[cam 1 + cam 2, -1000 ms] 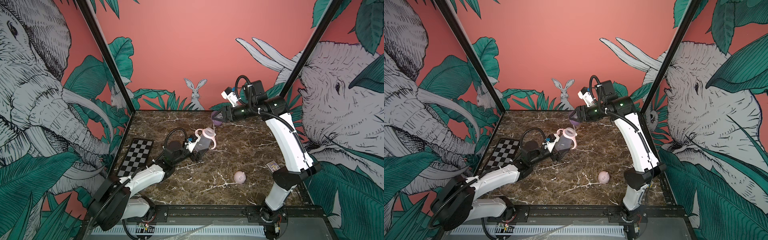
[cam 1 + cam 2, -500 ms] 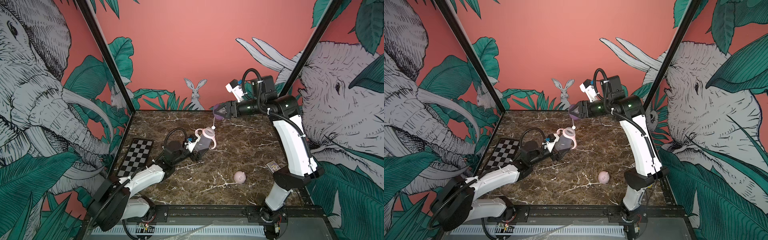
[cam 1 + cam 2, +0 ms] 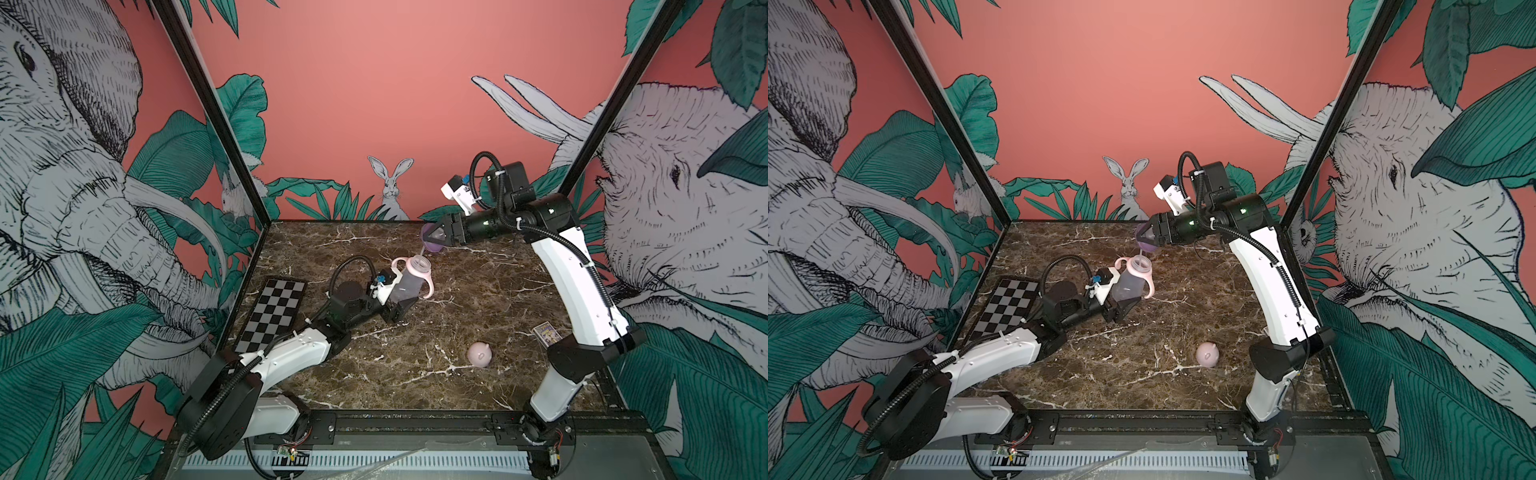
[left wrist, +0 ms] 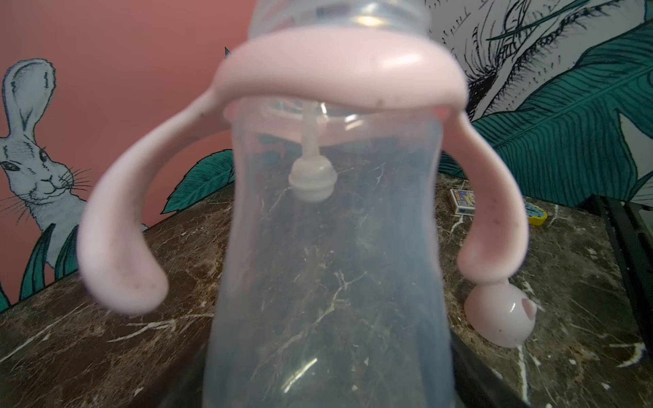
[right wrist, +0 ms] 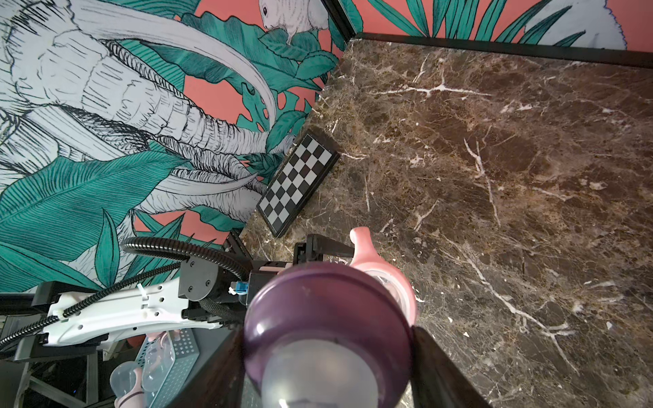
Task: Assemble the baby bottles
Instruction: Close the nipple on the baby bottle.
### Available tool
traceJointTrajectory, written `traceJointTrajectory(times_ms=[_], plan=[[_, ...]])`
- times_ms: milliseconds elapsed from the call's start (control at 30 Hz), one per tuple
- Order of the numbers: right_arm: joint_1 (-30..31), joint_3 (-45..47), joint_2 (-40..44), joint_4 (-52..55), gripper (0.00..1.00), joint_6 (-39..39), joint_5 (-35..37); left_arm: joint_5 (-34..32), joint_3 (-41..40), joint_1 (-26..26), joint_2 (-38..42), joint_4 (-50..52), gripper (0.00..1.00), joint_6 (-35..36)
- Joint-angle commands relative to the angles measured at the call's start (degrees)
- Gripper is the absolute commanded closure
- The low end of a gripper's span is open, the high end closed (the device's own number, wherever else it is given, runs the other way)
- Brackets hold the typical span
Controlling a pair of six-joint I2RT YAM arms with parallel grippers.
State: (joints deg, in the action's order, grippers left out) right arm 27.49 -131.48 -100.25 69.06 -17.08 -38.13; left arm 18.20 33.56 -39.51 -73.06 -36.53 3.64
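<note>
Your left claw (image 3: 398, 309) is clamped on the base of the clear bottle body (image 3: 405, 286), and you've got it tilted, mouth aimed up toward the back wall. The pink two-handled ring (image 3: 417, 266) sits on its neck. Your right claw (image 3: 436, 237) is closed on the purple collar (image 3: 430, 246), a finger on either side. The collar hangs just above that mouth, apart from the ring. The straw (image 3: 423, 252) drops from the collar into the opening.

In both top views the straw simply disappears at the rim. The left wrist view looks through the clear wall and shows the straw's weighted end (image 4: 311, 180) inside the body, below the neck.

Further out, the pink eared dome cap (image 3: 480, 354) lies on the marble table (image 3: 457, 299), well apart from the bottle and nearer the right arm's base. A small printed box (image 3: 547, 333) lies close to that arm. A checkerboard (image 3: 274, 316) lies along the left wall.

Only the right wrist view shows a mesh basket (image 5: 183, 348) beyond the table edge, with a clear bottle and pink parts in it.
</note>
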Motion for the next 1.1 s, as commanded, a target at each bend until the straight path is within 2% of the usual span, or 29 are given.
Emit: traceJointTrajectory(times_ms=[0, 233, 300, 500, 733, 1067], plan=[[0.4, -0.9, 1.2, 2.8, 0.44, 3.1, -1.5, 0.7, 2.0, -0.3, 3.4, -1.4, 0.45, 1.4], [0.5, 0.2, 0.9, 7.5, 0.43, 5.3, -1.1, 0.4, 2.0, -0.3, 6.9, 4.7, 0.45, 5.2], [1.2, 1.5, 1.2, 8.6, 0.43, 6.0, -0.8, 0.6, 2.0, -2.0, 7.5, 5.9, 0.45, 5.8], [3.4, 7.4, 3.3, 8.1, 0.44, 6.4, 1.6, 0.2, 1.1, -3.6, 9.0, 7.9, 0.45, 7.0], [4.0, 8.9, 4.7, 11.4, 0.44, 7.9, 3.6, -1.8, -2.0, -4.5, 12.5, 9.4, 0.45, 7.5], [6.1, 11.2, 5.6, 11.8, 0.44, 7.7, 4.1, -1.7, -2.5, -5.3, 12.5, 10.1, 0.45, 8.7]])
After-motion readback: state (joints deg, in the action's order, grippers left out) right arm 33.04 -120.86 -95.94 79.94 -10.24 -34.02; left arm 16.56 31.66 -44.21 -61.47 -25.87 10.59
